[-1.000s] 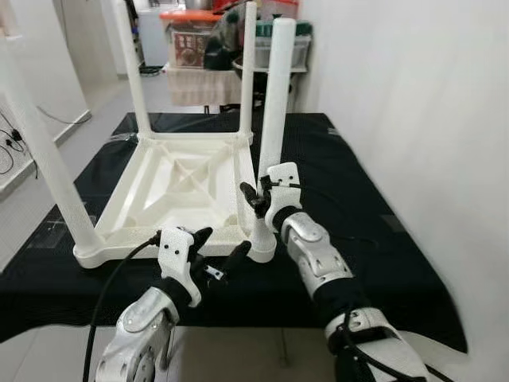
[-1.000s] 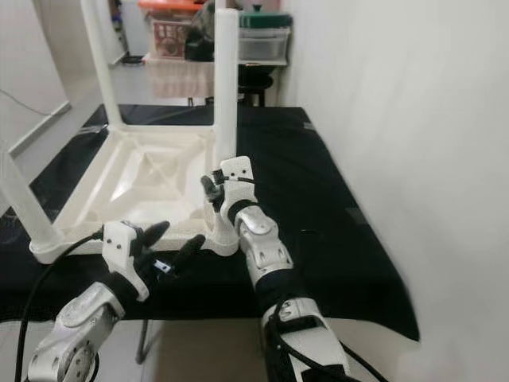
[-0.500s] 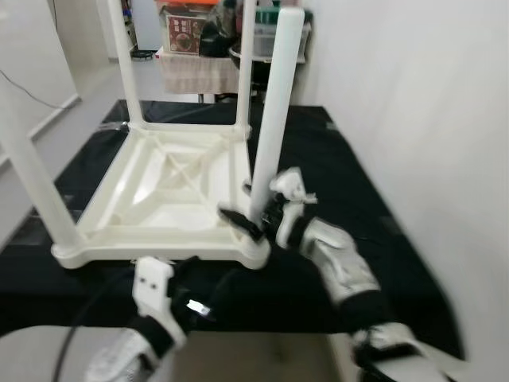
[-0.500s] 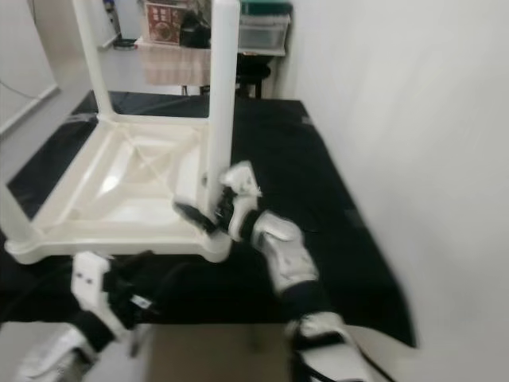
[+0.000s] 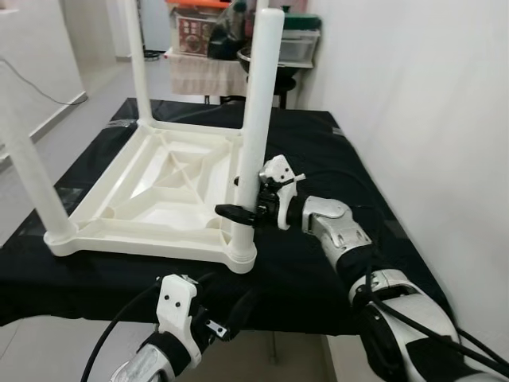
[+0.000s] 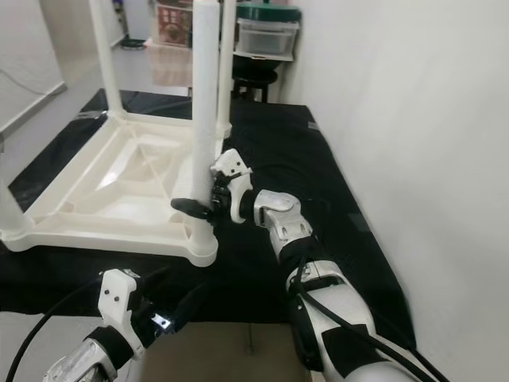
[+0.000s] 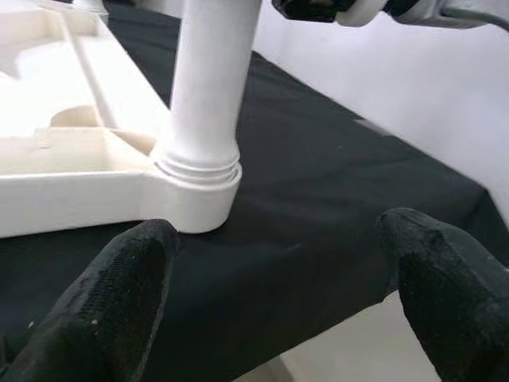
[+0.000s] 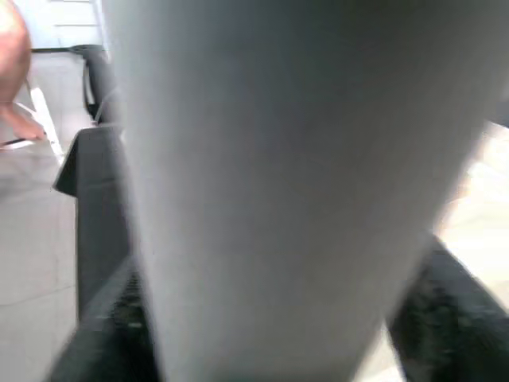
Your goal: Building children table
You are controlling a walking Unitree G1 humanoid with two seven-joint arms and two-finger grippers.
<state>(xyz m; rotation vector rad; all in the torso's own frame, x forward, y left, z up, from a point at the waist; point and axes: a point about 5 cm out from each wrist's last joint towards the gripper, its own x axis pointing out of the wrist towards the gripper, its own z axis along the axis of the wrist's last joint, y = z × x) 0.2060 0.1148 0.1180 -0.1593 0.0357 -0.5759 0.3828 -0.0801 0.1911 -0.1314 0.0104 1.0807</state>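
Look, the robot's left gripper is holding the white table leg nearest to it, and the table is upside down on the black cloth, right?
Not quite: the right gripper holds that table leg, as the left eye view shows. The left gripper hangs open in front of the table's near corner, touching nothing. The table is indeed upside down on the black cloth.

home interior, plain white wall (image 5: 413, 95) beside black-draped table (image 5: 350, 159), tiled floor (image 5: 95, 87) beyond it, storage boxes (image 5: 195, 20) and covered stand behind the table
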